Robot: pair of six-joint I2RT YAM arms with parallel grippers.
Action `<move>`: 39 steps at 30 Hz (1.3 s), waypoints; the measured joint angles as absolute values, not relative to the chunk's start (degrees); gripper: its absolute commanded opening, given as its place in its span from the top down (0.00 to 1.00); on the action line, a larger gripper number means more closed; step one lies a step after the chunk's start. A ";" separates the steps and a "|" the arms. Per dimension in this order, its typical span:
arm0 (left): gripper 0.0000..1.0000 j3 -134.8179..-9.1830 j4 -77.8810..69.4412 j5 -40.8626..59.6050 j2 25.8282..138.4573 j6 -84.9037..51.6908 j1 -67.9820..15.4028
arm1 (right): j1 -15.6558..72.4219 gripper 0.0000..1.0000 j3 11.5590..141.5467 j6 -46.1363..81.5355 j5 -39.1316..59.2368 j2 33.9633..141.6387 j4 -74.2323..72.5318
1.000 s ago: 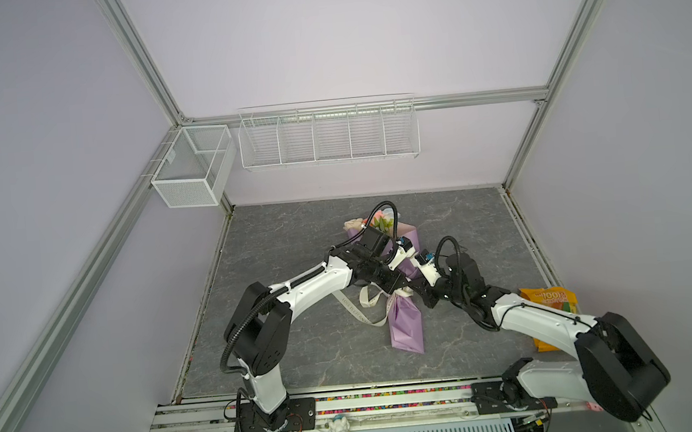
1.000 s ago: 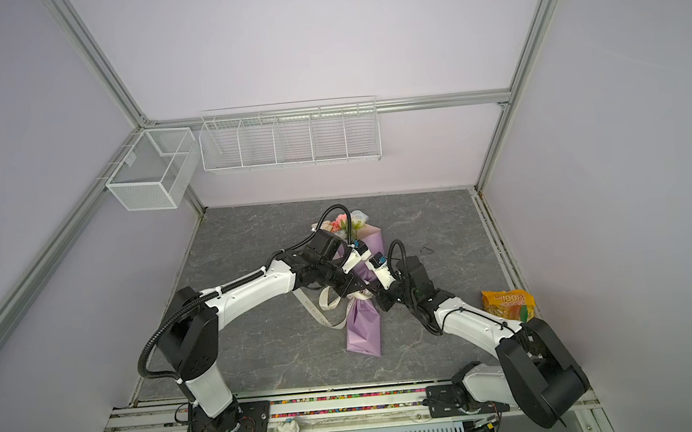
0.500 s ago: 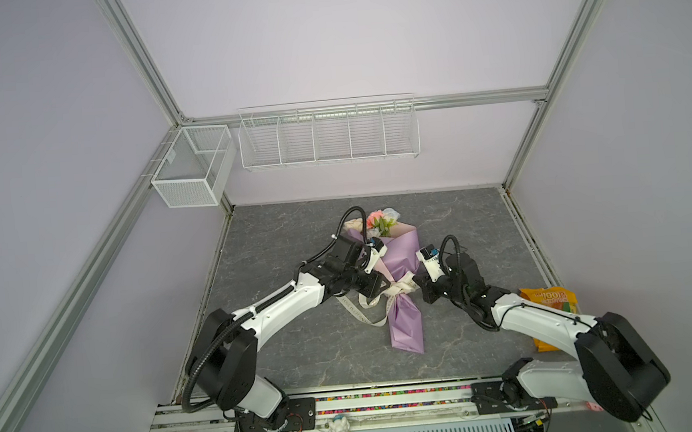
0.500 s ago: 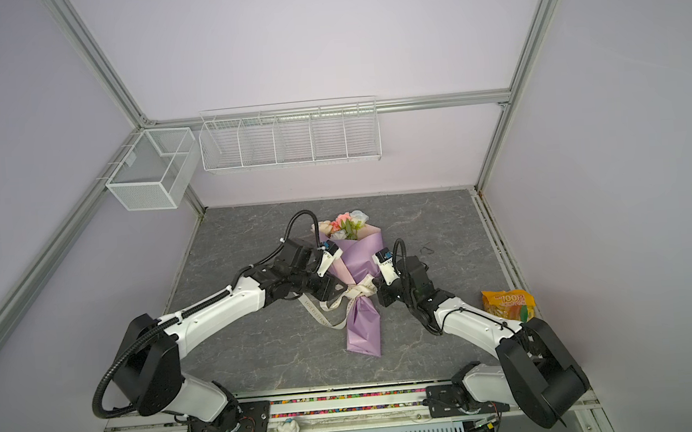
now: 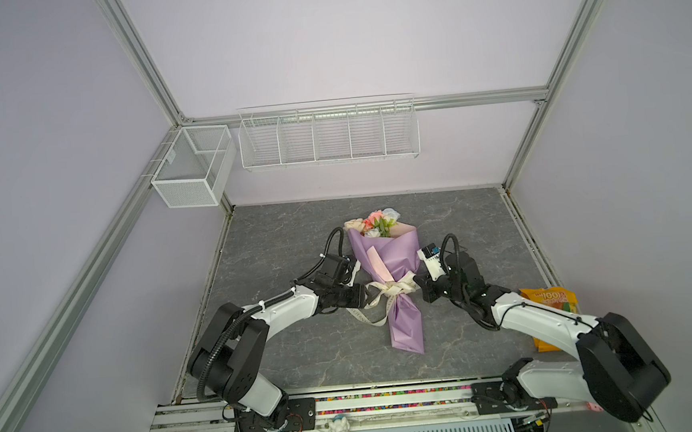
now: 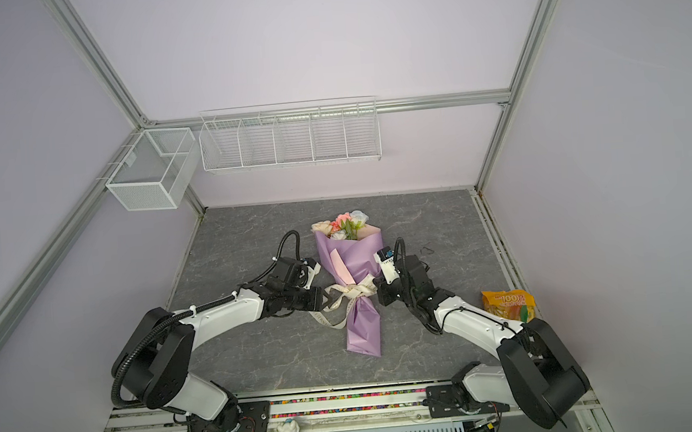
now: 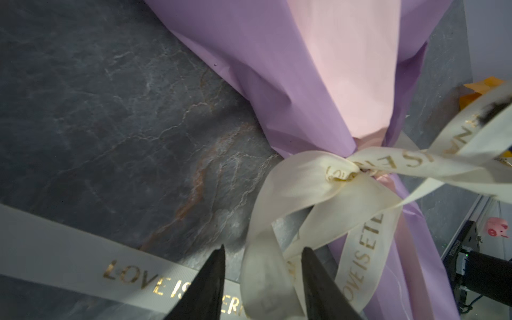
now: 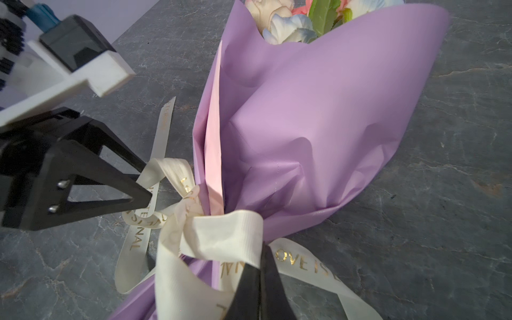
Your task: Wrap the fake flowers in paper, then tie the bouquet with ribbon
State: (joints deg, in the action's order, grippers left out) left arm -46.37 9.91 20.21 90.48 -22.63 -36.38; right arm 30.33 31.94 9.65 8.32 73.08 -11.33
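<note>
The bouquet of fake flowers [image 5: 385, 260] lies mid-table, wrap tail at 6 o'clock, its ribbon [image 5: 388, 296] knotted into a bow at the waist (likely still to be pulled tight), left gripper [image 5: 370, 297] at 9 o'clock spread around a loop, right gripper [image 5: 415, 282] at 3 o'clock pinching ribbon, blooms at 12 o'clock.

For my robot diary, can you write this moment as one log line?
left hand: open, around a loop of ribbon | right hand: shut on ribbon | bouquet: lying on table, ribbon knotted around it
</note>
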 measured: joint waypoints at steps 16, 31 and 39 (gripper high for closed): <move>1.00 -40.91 6.46 22.09 88.68 -24.34 -36.36 | 28.45 0.94 37.30 17.56 -2.42 73.67 2.07; 1.00 -40.29 12.56 19.51 81.01 -21.74 -34.33 | 26.74 0.94 36.95 17.63 -7.27 75.40 9.91; 1.00 -39.79 13.98 19.88 80.62 -21.26 -34.13 | 26.22 0.83 36.88 18.00 -4.95 75.31 10.26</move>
State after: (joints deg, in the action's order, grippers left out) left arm -39.79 13.98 19.88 80.62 -21.26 -34.13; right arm 26.22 36.88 18.00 -4.95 75.31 10.26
